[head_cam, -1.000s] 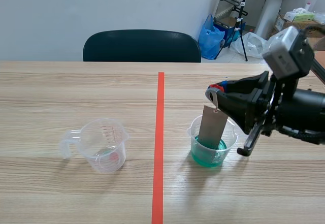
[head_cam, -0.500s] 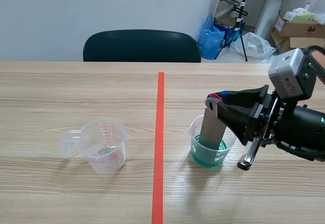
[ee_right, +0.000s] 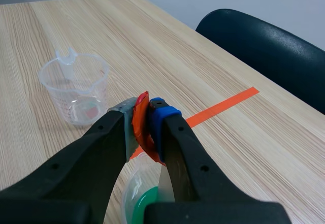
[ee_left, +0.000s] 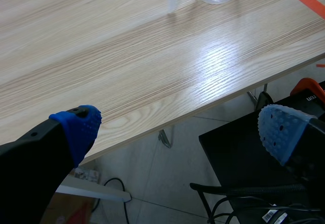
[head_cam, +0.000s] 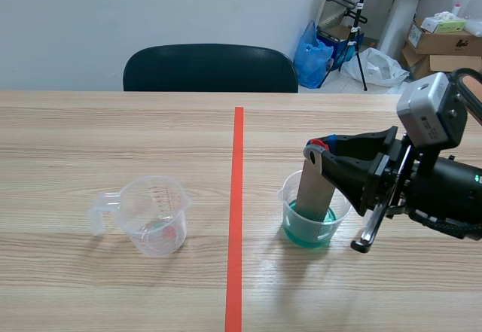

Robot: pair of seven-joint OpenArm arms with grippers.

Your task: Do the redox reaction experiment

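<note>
Grey strip [head_cam: 311, 190], end hidden in green liquid [head_cam: 305, 233], clamped by right claw [head_cam: 316, 150]; left claw [ee_left: 180, 127] gapes wide.

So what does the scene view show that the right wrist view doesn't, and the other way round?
Only the scene view shows the whole metal strip standing in the cup of green liquid, and the blue bag far behind it. Only the right wrist view shows close up the right end effector shut on the strip's red top. Both show the clear measuring cup, the orange tape line and the dark chair.
</note>
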